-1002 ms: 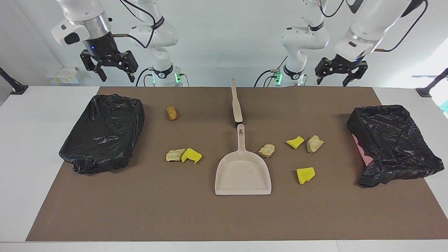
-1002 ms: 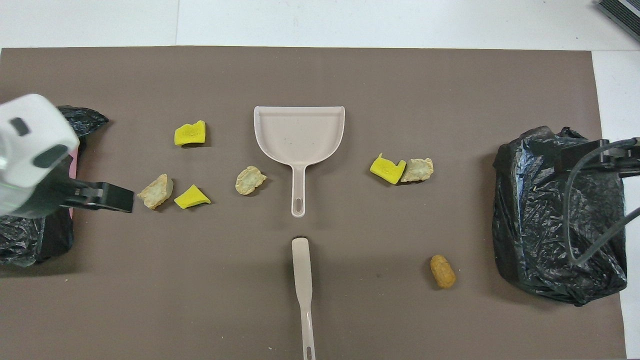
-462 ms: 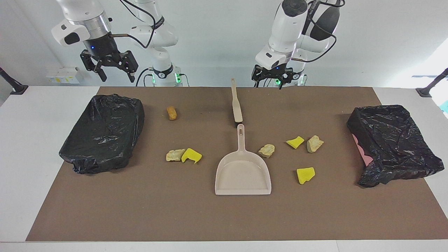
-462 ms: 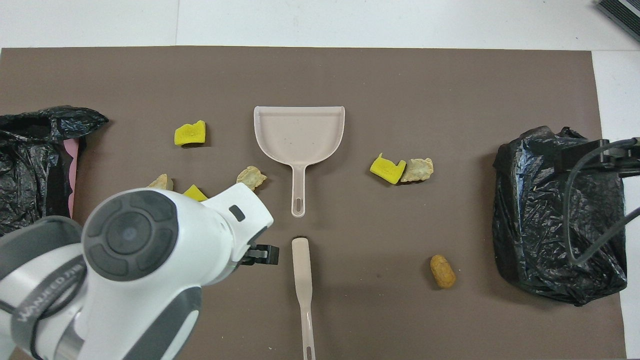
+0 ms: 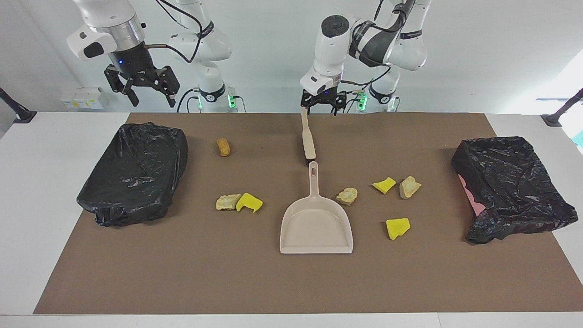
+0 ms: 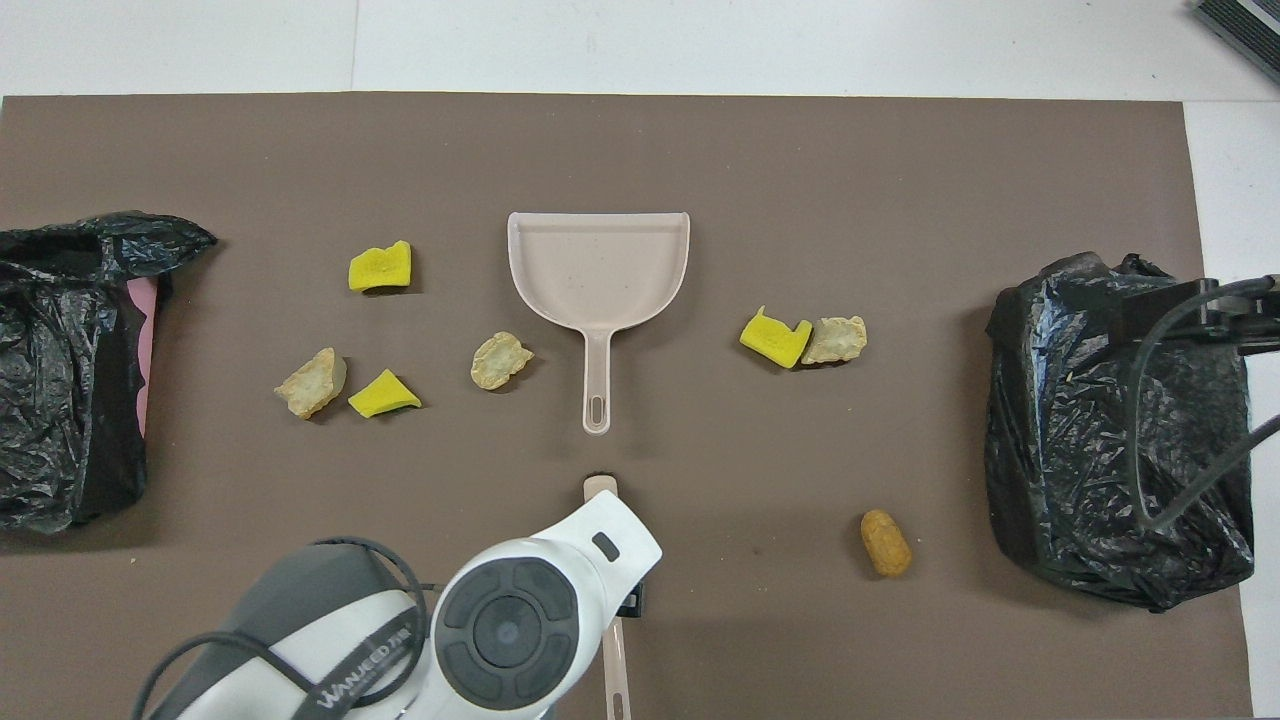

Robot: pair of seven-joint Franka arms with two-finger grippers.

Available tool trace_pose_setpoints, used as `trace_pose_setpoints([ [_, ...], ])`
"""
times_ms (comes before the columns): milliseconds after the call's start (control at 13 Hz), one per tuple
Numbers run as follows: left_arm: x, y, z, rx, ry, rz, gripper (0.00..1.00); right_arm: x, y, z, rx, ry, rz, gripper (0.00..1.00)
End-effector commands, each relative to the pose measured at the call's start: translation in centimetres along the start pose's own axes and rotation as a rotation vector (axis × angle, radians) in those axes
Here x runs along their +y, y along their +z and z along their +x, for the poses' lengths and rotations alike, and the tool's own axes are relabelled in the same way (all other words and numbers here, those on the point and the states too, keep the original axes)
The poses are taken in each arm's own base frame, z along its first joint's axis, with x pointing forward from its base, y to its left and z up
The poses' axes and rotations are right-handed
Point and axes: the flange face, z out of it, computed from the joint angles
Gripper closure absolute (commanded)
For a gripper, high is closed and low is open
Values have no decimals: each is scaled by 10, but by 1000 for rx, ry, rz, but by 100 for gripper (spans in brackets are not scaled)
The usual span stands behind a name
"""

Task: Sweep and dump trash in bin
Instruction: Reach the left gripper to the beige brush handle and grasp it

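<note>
- Left tool (image 5: pixel 319 106) open, holding nothing, over the brush (image 5: pixel 308 139) handle's end.
- Trash (image 5: pixel 347 196) scattered on the surface, well apart from left tool, around the dustpan (image 5: pixel 316 225).
- Right tool (image 5: pixel 148 91) open, empty, above black bin (image 5: pixel 134 173).

A matt brown mat (image 5: pixel 273 282), smooth and paper-like, covers the white worktop (image 5: pixel 27 182). The dustpan (image 5: pixel 316 225) and the brush handle (image 5: pixel 308 136) look like smooth, satin beige plastic. Both bins (image 5: pixel 134 173) (image 5: pixel 514 187) are lined with crinkled, glossy black plastic film. The yellow chunks (image 5: pixel 397 228) look porous and spongy; the pale lumps (image 5: pixel 347 196) look rough and stony. The arms' shells (image 5: pixel 334 36) are glossy white plastic.
</note>
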Motion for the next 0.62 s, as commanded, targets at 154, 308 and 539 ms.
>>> trace_pose_setpoints([
  [154, 24, 72, -47, 29, 16, -23, 0, 2, -1, -7, -11, -20, 4, 0],
  [308, 33, 88, -57, 37, 16, -27, 0, 4, 0, -9, -20, -18, 3, 0],
  [539, 34, 107, -63, 22, 3, -7, 0, 3, 4, -14, -29, -7, 1, 0],
])
